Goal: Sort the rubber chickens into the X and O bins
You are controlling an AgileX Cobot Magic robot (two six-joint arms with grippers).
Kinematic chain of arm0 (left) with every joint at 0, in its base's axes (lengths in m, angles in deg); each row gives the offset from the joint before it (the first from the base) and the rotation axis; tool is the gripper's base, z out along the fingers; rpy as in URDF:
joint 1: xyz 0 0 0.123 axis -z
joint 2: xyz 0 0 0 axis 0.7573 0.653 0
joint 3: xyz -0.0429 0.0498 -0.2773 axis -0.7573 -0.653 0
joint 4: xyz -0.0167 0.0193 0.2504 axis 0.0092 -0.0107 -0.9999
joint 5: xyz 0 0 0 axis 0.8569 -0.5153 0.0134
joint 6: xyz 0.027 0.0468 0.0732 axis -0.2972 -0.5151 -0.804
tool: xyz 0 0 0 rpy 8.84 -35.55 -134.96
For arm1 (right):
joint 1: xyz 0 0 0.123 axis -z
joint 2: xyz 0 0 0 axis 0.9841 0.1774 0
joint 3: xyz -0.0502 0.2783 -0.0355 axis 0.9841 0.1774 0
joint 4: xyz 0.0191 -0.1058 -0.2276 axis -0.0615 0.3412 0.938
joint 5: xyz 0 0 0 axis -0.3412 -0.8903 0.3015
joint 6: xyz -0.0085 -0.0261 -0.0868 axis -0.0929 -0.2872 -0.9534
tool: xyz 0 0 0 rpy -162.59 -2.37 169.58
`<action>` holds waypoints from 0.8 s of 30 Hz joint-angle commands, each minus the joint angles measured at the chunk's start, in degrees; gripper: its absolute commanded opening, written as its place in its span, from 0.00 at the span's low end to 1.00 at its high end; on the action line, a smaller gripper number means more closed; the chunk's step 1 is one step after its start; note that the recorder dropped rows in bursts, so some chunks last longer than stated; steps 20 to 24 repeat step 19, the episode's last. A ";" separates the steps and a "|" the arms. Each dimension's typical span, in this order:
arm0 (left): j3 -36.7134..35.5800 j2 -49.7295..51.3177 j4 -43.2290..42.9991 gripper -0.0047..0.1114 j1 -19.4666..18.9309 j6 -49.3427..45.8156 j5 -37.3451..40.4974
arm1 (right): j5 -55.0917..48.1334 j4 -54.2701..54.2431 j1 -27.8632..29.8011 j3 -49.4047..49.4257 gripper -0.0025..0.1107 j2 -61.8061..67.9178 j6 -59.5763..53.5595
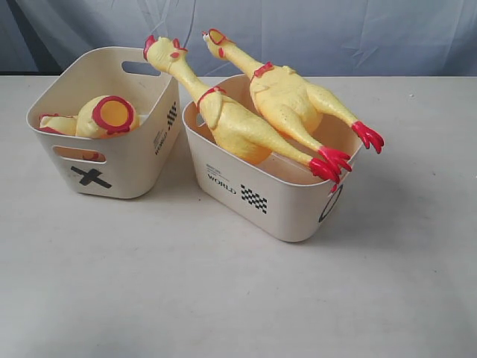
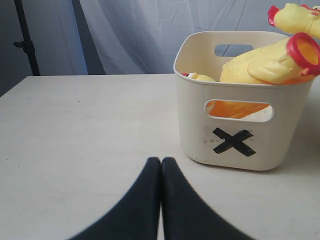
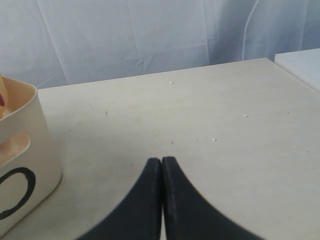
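The headless rubber chicken (image 1: 104, 117) lies in the X bin (image 1: 127, 164), its red-rimmed hole facing up and outward, with a smaller yellow-and-red piece (image 1: 56, 123) tucked beside it; two whole chickens, one nearer (image 1: 235, 127) and one farther (image 1: 291, 97), lie side by side across the O bin (image 1: 253, 205), heads past the far rim, red feet over the near right corner; the bins stand close together on the pale surface (image 1: 223, 298); the left fingers (image 2: 145, 205) are pressed together, empty, near the X bin's marked wall; the right fingers (image 3: 145, 200) are likewise pressed tip to tip on nothing, beside the O bin.
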 commanded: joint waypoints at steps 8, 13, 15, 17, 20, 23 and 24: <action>0.11 -0.27 0.37 0.04 0.26 0.16 -0.54 | 0.41 0.00 0.22 0.06 0.01 -0.36 0.11; 0.11 -0.27 0.37 0.04 0.26 0.16 -0.54 | 0.41 0.00 0.22 0.06 0.01 -0.36 0.11; 0.11 -0.27 0.37 0.04 0.26 0.16 -0.54 | 0.41 -0.22 0.22 0.06 0.01 -0.36 0.11; 0.11 -0.27 0.37 0.04 0.26 0.16 -0.54 | 0.41 -0.44 0.22 0.06 0.01 -0.36 0.11; 0.11 -0.27 0.37 0.04 0.26 0.16 -0.54 | 0.41 -0.44 0.22 0.06 0.01 -0.36 0.11; 0.11 -0.27 0.37 0.04 0.26 0.16 -0.54 | 0.41 -0.44 0.22 0.06 0.01 -0.36 0.11; 0.11 -0.27 0.37 0.04 0.26 0.16 -0.54 | 0.41 -0.44 0.22 0.06 0.01 -0.36 0.11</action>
